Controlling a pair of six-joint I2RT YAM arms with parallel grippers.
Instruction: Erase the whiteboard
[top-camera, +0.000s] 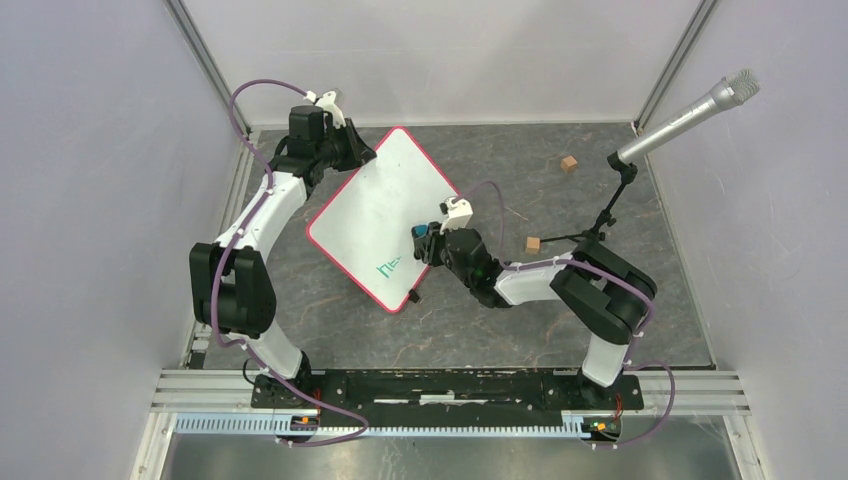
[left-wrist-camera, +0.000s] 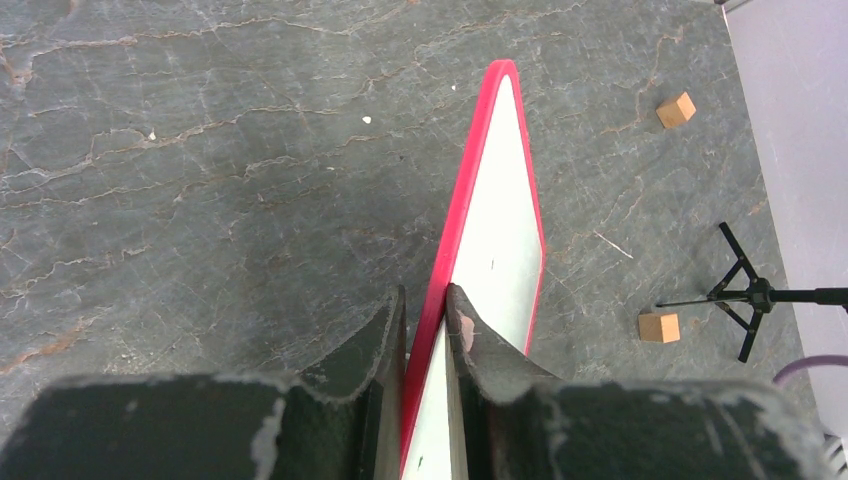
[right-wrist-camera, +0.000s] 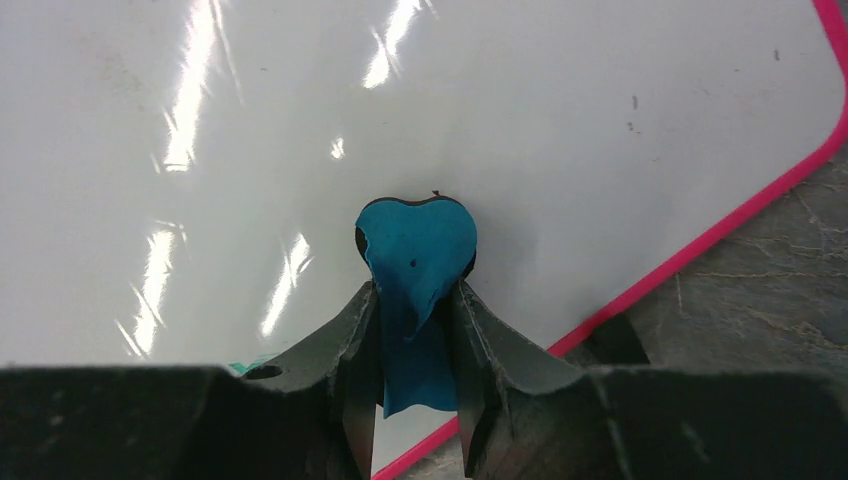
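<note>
The whiteboard (top-camera: 380, 215) is white with a red rim and lies tilted on the grey floor. Green writing (top-camera: 390, 266) remains near its lower corner. My left gripper (top-camera: 352, 152) is shut on the board's upper left rim; in the left wrist view the red rim (left-wrist-camera: 470, 200) runs between the fingers of that gripper (left-wrist-camera: 426, 300). My right gripper (top-camera: 428, 240) is shut on a blue eraser (right-wrist-camera: 416, 250), whose pad rests against the white board face (right-wrist-camera: 500, 130). The eraser also shows in the top view (top-camera: 422, 232).
Two small wooden cubes (top-camera: 568, 163) (top-camera: 533, 244) lie right of the board. A microphone (top-camera: 690, 115) on a small black tripod (top-camera: 600, 225) stands at the right. Walls enclose the floor on three sides.
</note>
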